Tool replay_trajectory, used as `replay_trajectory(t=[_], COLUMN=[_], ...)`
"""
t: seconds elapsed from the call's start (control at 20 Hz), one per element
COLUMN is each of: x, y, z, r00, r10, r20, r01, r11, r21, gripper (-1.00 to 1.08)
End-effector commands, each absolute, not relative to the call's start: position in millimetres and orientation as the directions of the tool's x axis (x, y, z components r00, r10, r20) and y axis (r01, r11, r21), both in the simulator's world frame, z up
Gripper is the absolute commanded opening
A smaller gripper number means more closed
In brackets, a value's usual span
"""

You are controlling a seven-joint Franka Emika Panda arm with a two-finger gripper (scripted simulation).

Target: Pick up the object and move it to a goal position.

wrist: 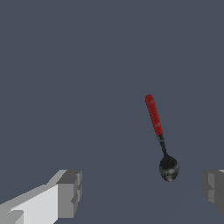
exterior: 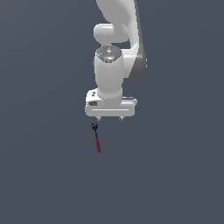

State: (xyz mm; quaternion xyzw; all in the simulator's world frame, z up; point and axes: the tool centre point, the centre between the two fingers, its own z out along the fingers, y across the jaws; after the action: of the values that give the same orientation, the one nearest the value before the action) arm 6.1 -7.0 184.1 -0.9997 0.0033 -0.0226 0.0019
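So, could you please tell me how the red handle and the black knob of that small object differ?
The red handle is a long, straight, thin rod; the black knob is short, rounded and wider. The handle is matte bright red, the knob dark and slightly glossy. The knob end lies nearer the open gripper, the handle end farther away. Both belong to one object lying flat on the grey floor, untouched.

We see the rod (exterior: 97, 139) lying on the floor (exterior: 43, 175), just below the gripper (exterior: 110, 118) in the exterior view.
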Motion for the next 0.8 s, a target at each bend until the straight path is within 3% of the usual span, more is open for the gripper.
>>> replay_trajectory(t=[0.0, 0.75], x=[6, 2], y=[-7, -26], z=[184, 193], r00=[0.999, 0.999], r10=[-0.007, -0.009], r20=[0.045, 0.038], r01=[-0.006, -0.010], r11=[-1.000, -1.000], r21=[-0.004, 0.012], gripper=[1.00, 1.00])
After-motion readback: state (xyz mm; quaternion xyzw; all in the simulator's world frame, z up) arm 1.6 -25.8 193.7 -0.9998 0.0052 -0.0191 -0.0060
